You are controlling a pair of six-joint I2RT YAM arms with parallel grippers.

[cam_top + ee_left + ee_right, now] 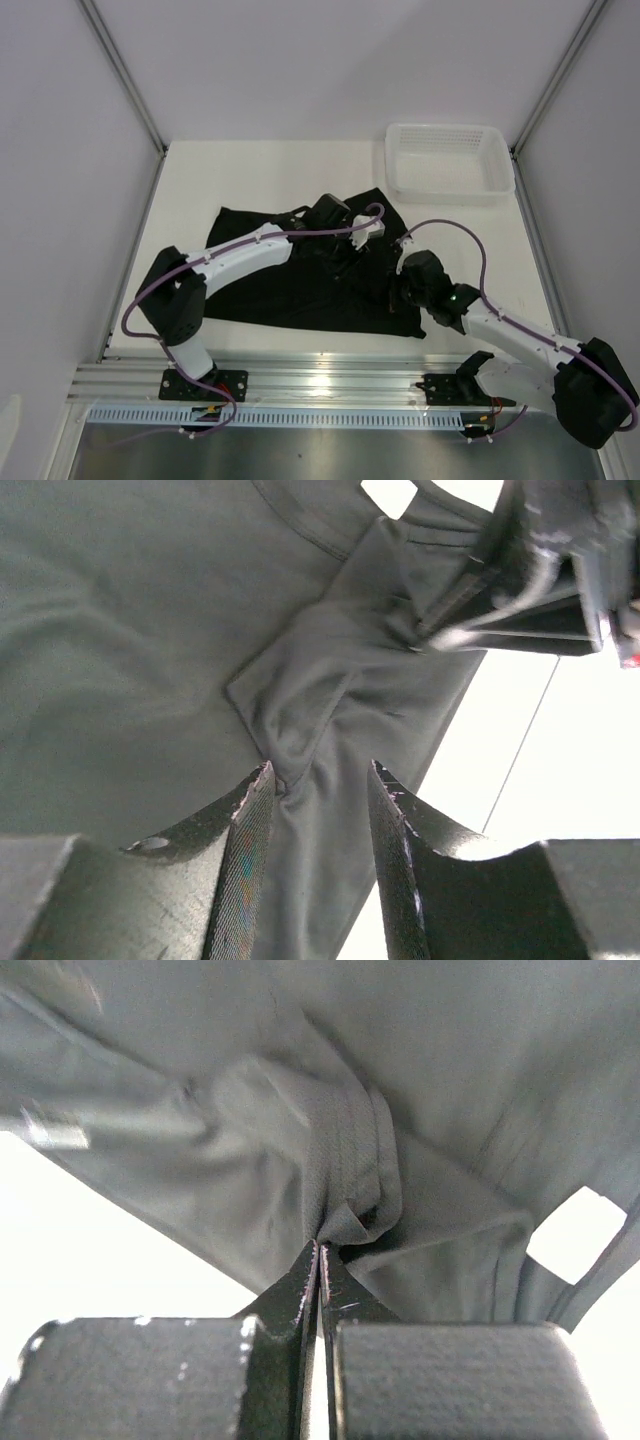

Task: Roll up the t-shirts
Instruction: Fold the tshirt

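The black t-shirt (pixel 280 285) lies spread on the white table, bunched at its right side. My left gripper (pixel 350 258) hangs over the shirt's right half. In the left wrist view it (pixel 318 780) is open, with a raised ridge of shirt fabric (pixel 300 710) running between its fingers. My right gripper (pixel 395 288) is at the shirt's right edge. In the right wrist view it (pixel 322 1248) is shut on a folded pinch of the shirt (pixel 350 1160). The right gripper also shows in the left wrist view (pixel 540 570), near the collar.
A white mesh basket (pixel 450 160) stands at the back right of the table (pixel 250 165). Bare white table shows to the right of the shirt (pixel 530 740). White walls close in the left, back and right sides.
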